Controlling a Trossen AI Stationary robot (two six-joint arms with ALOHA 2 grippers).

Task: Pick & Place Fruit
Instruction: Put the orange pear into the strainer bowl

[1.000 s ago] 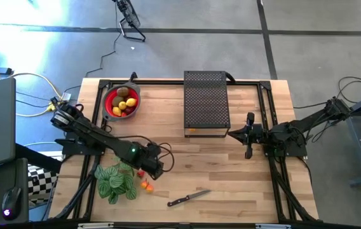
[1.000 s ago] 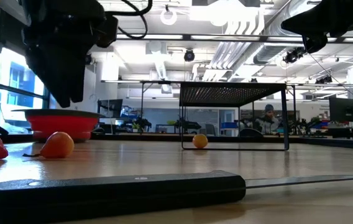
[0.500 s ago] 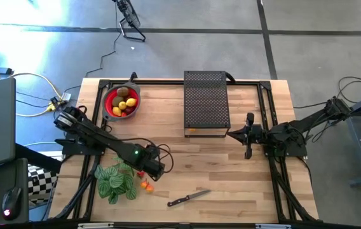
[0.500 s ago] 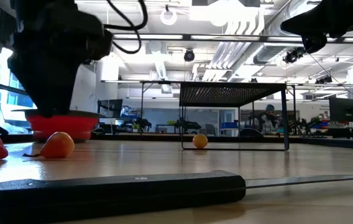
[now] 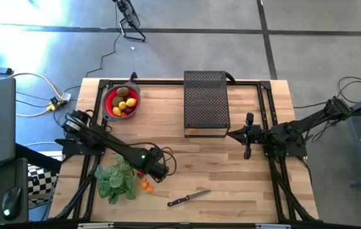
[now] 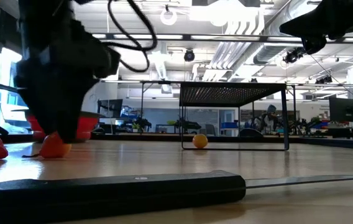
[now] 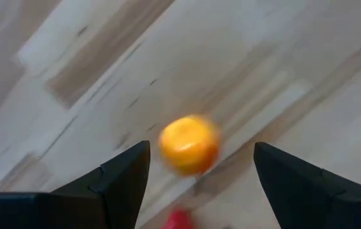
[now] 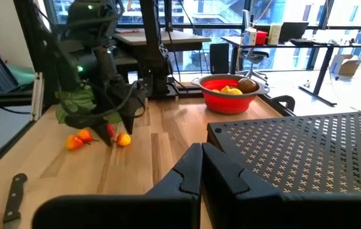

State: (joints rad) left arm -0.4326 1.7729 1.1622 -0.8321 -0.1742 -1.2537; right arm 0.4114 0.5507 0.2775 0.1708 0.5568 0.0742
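Beside the leafy plant (image 5: 115,180), toward the knife (image 5: 188,198), lies the small orange fruit (image 7: 189,144): round, smooth-skinned, resting loose on the pale planked desk (image 5: 218,165), with a red piece (image 8: 110,130) and another orange one (image 8: 74,142) just beside it. Left pincer (image 7: 196,166): directly over that fruit, fingers spread wide to either side of it, nothing gripped yet. Red bowl (image 5: 122,102): rounded, glossy, well apart from the plant at the far desk corner, already holding yellow, red and brown fruit. Perforated black metal rack (image 5: 206,104): boxy, mid-desk, a further orange fruit (image 6: 200,140) under it. Right pincer (image 8: 201,166): closed on nothing, parked beside the rack. Risks, as judged: the round fruit may roll from an off-centre pinch; a finger may nudge the neighbouring red piece or brush the plant's leaves.
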